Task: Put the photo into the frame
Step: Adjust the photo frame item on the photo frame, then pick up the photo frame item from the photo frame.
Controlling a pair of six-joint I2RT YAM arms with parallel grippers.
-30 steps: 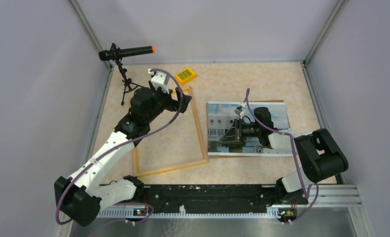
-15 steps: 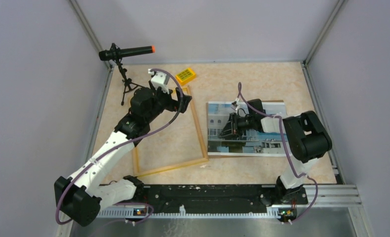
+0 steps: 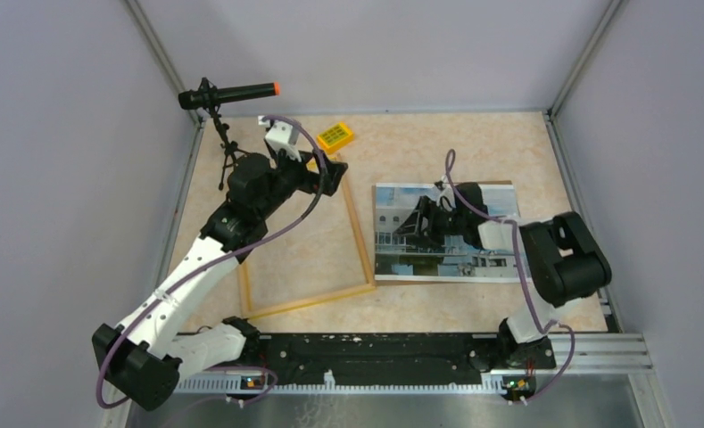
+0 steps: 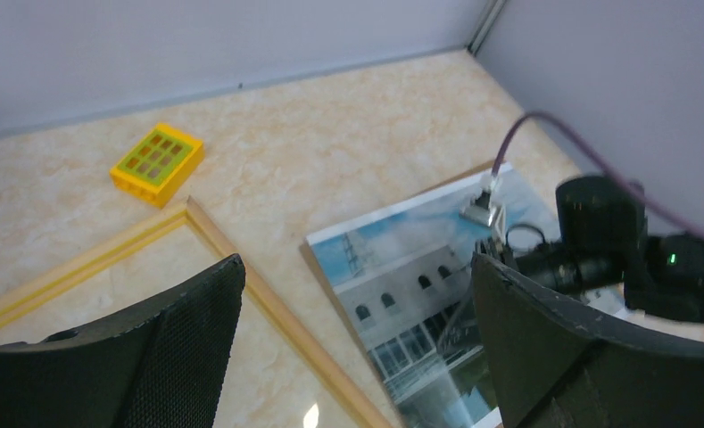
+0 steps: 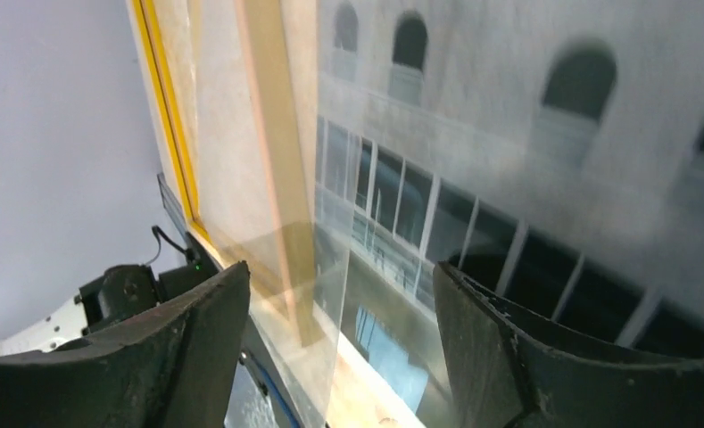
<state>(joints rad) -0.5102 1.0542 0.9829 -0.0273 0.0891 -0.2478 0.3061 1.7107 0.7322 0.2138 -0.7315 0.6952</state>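
Hovering low over photo (image 3: 451, 263), right gripper (image 3: 417, 223) has jaws parted with nothing between them. Print lies flat, face up, just right of frame (image 3: 364, 245), not inside it. Left gripper (image 3: 334, 172) is spread wide and empty above frame's far corner.

Step in hand, likely: getting hold of print. Next move calls for catching thin edge, since smooth flat sheet gives little to pinch, then carrying it left into opening.

Frame: thin pale-wood rails, rectangular. Counter (image 3: 437, 143): mottled beige, hard-looking.

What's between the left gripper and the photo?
The right rail of the frame, then a thin strip of bare table; the top view shows it.
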